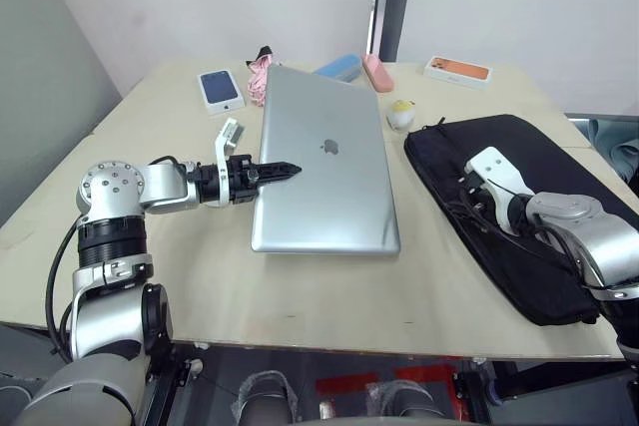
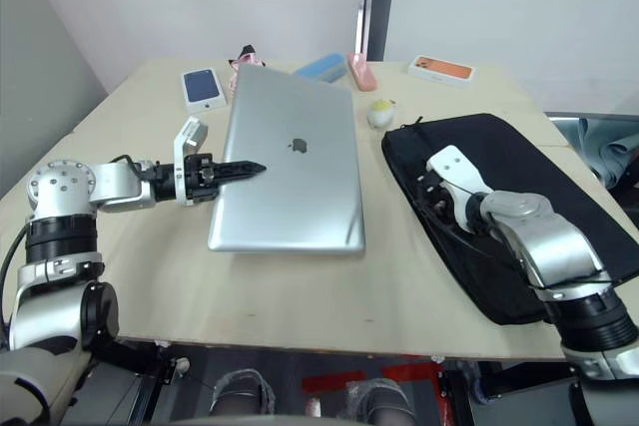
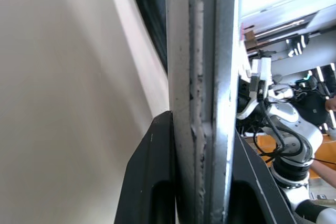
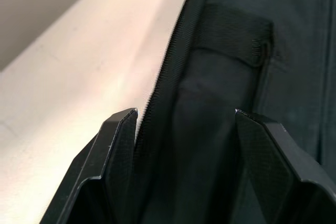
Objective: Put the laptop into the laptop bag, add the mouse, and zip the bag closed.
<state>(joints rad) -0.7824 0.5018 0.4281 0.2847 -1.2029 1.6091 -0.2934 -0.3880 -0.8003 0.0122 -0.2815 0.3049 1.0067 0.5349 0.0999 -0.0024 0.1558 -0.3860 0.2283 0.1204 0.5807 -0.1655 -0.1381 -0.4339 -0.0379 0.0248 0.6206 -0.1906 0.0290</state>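
The silver laptop (image 1: 324, 167) is held lid-up above the middle of the table. My left gripper (image 1: 280, 171) is shut on its left edge. In the left wrist view the laptop's thin edge (image 3: 202, 51) sits clamped between the two black fingers (image 3: 152, 171). The black laptop bag (image 1: 559, 162) lies flat to the right of the laptop. My right gripper (image 1: 467, 187) rests at the bag's left side, open, with the zipper edge (image 4: 165, 77) and a strap between its fingers (image 4: 118, 145). The mouse is in view.
The small pale mouse sits by the bag's far corner. Along the table's back edge lie a blue phone box (image 1: 220, 89), a pink item (image 1: 261, 72), a blue case (image 1: 337, 67), a pink case (image 1: 377, 74) and an orange box (image 1: 458, 71).
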